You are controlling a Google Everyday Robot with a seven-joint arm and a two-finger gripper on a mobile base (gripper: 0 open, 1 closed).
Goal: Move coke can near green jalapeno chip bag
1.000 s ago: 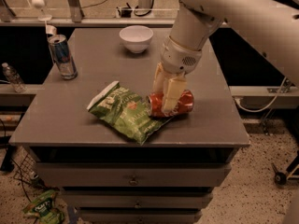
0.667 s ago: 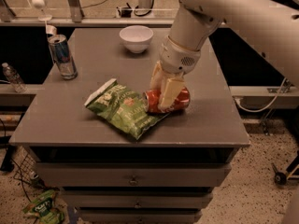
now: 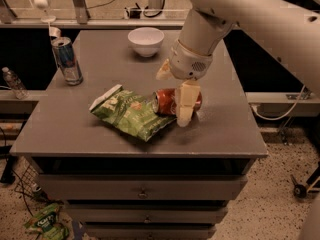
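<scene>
Straddling the coke can (image 3: 164,103), the gripper (image 3: 172,99) has its jaws spread and released: one finger (image 3: 185,104) crosses the can's front, the other is raised behind it. The can lies on its side, touching the right end of the green jalapeno chip bag (image 3: 131,113). A white bowl (image 3: 146,40) sits well behind the bag, and a tall slim can (image 3: 67,60) stands far to its left.

On my surface (image 3: 60,134), a white bowl (image 3: 145,40) sits near the far edge and a tall blue-and-silver can (image 3: 67,60) stands upright at the far left. A water bottle (image 3: 13,83) stands on a ledge off to the left. My tool (image 3: 173,99) hangs low right of centre.
</scene>
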